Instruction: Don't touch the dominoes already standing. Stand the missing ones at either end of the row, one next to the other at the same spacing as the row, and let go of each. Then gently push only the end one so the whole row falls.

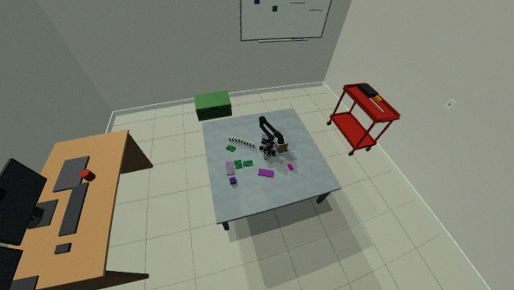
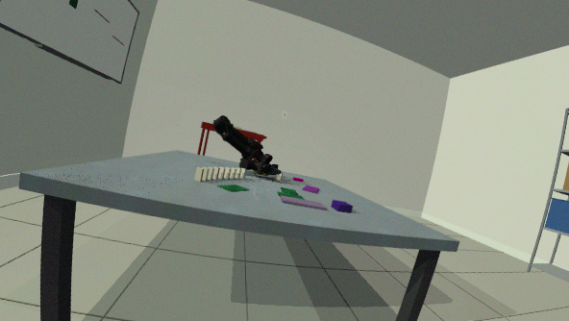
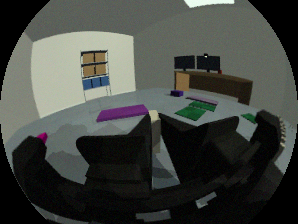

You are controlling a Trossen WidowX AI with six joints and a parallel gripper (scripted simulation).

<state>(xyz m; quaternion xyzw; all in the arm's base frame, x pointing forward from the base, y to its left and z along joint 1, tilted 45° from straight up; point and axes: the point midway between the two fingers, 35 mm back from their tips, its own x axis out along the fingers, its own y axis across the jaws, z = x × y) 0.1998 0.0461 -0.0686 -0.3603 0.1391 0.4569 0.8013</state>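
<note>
A curved row of several cream dominoes (image 1: 241, 141) (image 2: 200, 174) stands upright on the table; its edge also shows at the far right of the wrist view (image 3: 283, 131). My gripper (image 1: 266, 156) (image 2: 279, 176) (image 3: 153, 117) is shut on a cream domino (image 3: 155, 131), which is upright between the fingertips in the wrist view. The gripper is low over the table, off the row's end nearer the arm and apart from it. Whether the held domino touches the table I cannot tell. The arm partly hides the area beside that end in the exterior view.
Flat green pieces (image 1: 230, 148) (image 2: 234, 188) (image 3: 190, 113) lie near the row. A mauve slab (image 1: 230, 168) (image 2: 304, 203), a purple slab (image 1: 266, 173) (image 3: 122, 113), a dark purple block (image 1: 233, 181) (image 2: 341, 207) and a magenta block (image 1: 290, 167) lie farther out. A brown block (image 1: 282, 148) is beside the arm.
</note>
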